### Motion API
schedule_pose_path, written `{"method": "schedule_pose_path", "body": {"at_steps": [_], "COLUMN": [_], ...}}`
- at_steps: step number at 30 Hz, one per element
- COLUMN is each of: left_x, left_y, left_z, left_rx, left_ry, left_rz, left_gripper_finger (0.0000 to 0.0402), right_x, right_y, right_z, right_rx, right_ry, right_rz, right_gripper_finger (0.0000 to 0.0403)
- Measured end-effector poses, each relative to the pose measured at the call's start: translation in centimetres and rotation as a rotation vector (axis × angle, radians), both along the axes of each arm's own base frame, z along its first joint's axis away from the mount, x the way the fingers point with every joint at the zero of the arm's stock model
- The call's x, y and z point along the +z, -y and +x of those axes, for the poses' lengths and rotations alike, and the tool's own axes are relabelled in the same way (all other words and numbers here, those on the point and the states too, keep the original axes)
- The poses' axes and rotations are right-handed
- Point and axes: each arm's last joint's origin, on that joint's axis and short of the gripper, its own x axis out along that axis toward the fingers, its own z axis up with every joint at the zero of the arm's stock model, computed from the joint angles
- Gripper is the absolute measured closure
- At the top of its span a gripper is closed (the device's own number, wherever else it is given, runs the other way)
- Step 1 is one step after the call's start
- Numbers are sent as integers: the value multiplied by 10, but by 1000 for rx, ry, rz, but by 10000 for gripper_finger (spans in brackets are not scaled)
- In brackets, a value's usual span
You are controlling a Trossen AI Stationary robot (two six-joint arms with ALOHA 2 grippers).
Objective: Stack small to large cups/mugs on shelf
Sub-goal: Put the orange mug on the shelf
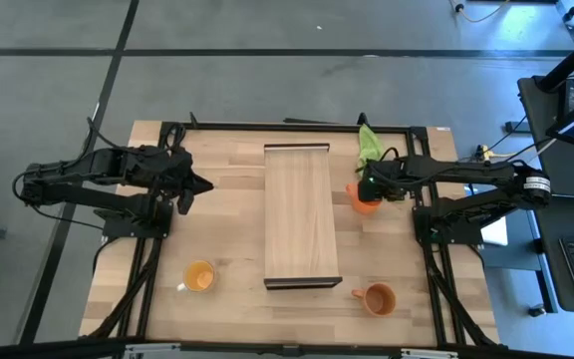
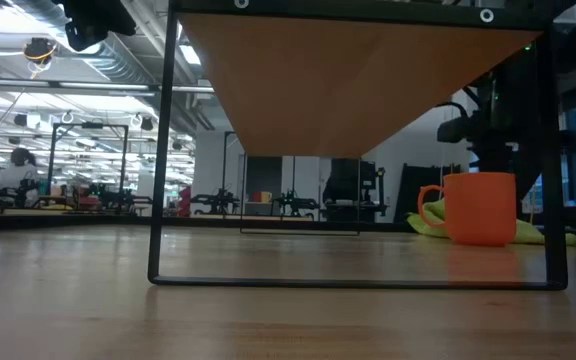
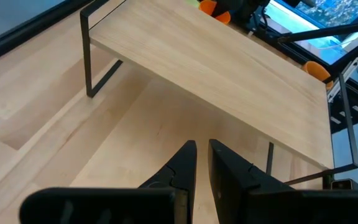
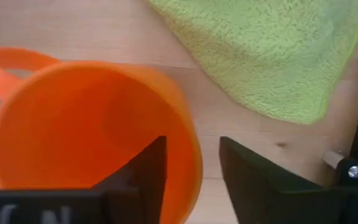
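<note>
Right gripper (image 4: 191,177) stands over the bright orange mug (image 1: 364,198) beside the shelf (image 1: 300,214), fingers apart, straddling its rim. Left gripper (image 3: 202,163) waits left of the shelf, fingers nearly together, holding nothing.

High cam straight down; low cam table-level; both share shelf (image 1: 302,214), orange mug (image 2: 479,208).

Even, bright overhead light with soft shadows — the close orange mug (image 4: 86,137) looks blurred.
</note>
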Motion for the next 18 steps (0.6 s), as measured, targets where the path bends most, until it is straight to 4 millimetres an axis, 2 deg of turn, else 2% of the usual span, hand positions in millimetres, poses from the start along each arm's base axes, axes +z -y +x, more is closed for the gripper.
{"method": "schedule_pose_path", "body": {"at_steps": [7,9,13,16,18], "left_x": [0,0,0,0,0], "left_y": [-2,-2,-2,-2,-2], "left_z": [0,0,0,0,0], "left_rx": [58,58,63,78,79], "left_ry": [-1,0,1,3,3], "left_rz": [29,29,22,19,18], "left_gripper_finger": [366,366,366,366,366], "right_x": [0,1,7,26,48], "right_y": [0,0,1,5,7], "right_z": [0,0,2,8,10], "right_rx": [18,26,38,100,161], "right_ry": [-3,-4,1,30,28], "right_rz": [-13,-14,-7,-3,-13], "right_gripper_finger": [384,389,374,386,393]}}
